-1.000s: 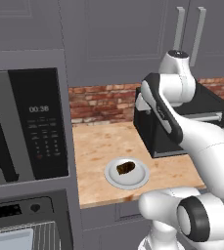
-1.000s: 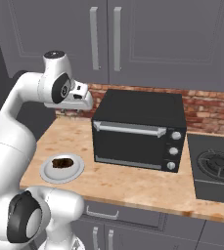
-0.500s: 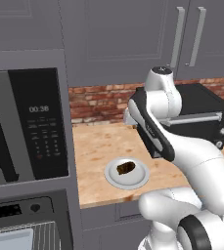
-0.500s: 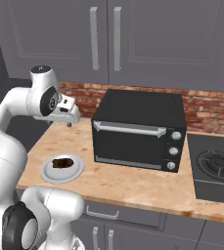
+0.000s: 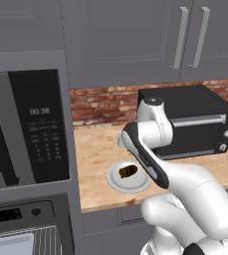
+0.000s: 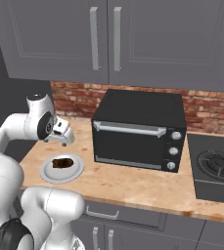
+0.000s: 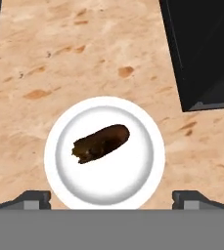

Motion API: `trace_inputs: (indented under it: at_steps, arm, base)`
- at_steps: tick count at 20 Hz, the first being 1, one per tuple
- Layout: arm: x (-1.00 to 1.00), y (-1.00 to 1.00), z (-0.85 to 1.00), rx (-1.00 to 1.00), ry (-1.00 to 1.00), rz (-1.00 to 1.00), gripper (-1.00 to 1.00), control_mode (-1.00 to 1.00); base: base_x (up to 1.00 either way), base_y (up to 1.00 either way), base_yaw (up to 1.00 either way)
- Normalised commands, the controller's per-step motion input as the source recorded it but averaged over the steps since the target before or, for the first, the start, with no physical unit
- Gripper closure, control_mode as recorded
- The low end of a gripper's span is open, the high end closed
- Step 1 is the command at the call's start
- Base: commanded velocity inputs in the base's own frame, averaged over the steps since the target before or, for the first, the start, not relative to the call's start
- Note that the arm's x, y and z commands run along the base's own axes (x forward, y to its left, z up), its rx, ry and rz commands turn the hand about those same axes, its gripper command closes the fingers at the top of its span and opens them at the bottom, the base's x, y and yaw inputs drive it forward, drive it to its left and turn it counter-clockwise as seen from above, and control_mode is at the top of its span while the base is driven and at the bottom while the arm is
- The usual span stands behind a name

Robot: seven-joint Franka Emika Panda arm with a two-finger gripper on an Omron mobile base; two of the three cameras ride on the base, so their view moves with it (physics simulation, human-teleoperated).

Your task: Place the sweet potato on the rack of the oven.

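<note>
The sweet potato (image 7: pixel 101 143), a stubby dark brown lump, lies on a round white plate (image 7: pixel 133 180) on the wooden counter. It also appears at the counter's front in both base views (image 5: pixel 128 171) (image 6: pixel 62 162). My gripper (image 7: pixel 111 199) hangs open a little above the plate, pointing down, with its fingertips (image 7: pixel 35 197) spread apart and nothing between them. From the right base camera the gripper (image 6: pixel 66 141) sits just above and behind the plate (image 6: pixel 50 173). The top of the grey oven (image 5: pixel 16 221) shows at the lower left, under the microwave. The rack is partly in view.
A black toaster oven (image 6: pixel 138 132) (image 5: pixel 195 124) stands close to the right of the plate, and its corner (image 7: pixel 206 49) is near the hand. The microwave (image 5: pixel 31 129) walls the counter's left side. A stove burner (image 6: pixel 216 163) is further right. Cabinets hang overhead.
The arm has swung down and left from up by the cabinets, bringing the open hand low over the plate. The sweet potato and plate have not moved.
</note>
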Motion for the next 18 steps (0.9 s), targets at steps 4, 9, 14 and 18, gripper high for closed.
trace_inputs:
  at_steps: [4,9,14,18]
  arm:
    - [0.0,0.0,-0.82,0.24,0.0,-0.03,-1.0,-1.0]
    - [0.0,0.1,-0.37,0.07,-0.01,-0.28,-1.0,-1.0]
    - [0.21,0.09,-0.06,0.0,0.03,-0.29,-1.0,-1.0]
    - [0.25,-0.02,0.0,0.03,0.18,-0.14,-1.0,-1.0]
  base:
    - [0.0,0.0,0.0]
    - [0.0,0.0,0.0]
    - [0.0,0.0,0.0]
    - [0.0,0.0,0.0]
